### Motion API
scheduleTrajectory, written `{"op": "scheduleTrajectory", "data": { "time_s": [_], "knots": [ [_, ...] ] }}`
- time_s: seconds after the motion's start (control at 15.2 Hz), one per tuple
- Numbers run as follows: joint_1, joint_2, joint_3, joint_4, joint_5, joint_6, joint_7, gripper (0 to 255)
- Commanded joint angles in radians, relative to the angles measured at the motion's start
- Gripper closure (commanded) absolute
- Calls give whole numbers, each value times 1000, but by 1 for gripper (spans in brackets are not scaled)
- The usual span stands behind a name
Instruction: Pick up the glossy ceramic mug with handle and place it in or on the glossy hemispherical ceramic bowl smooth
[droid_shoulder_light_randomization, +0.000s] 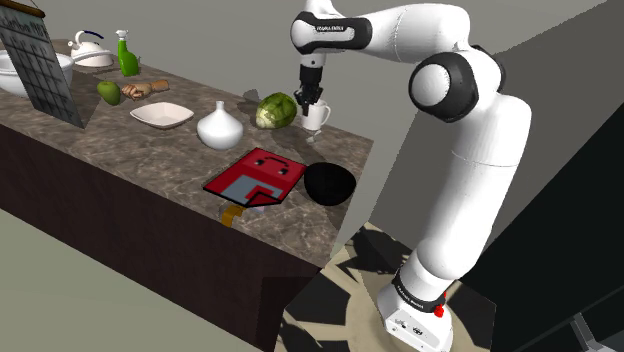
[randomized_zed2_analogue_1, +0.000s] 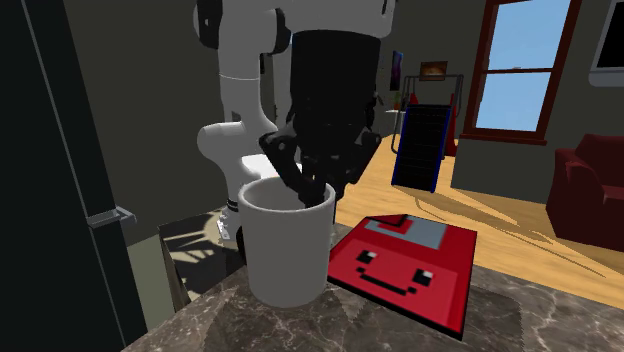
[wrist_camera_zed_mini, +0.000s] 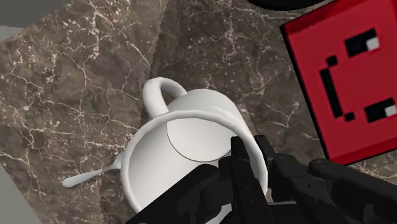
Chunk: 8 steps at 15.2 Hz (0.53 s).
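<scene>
Reaching down from a white arm, the black pincer meets a white mug at the far edge of a dark marble table. In the wrist view, one finger of the pincer is inside the mug and the other is outside. They are drawn close together, clasping the mug's wall on the side opposite its handle. The second exterior view shows the pincer dipping into the upright mug, whose base sits on the table.

A glossy black bowl stands apart from the mug, nearer the table's front corner. A flat red block with a pixel smiley face lies just beside the bowl. A green round thing sits next to the mug, with a white vase and a shallow white dish further along.
</scene>
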Motion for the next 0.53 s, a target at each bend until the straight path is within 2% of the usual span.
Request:
{"op": "scheduleTrajectory", "data": {
  "time_s": [0.0,0.46],
  "knots": [
    [13,-82,3,-101,-14,19,16,255],
    [47,-368,33,-423,-57,54,92,255]
  ]
}}
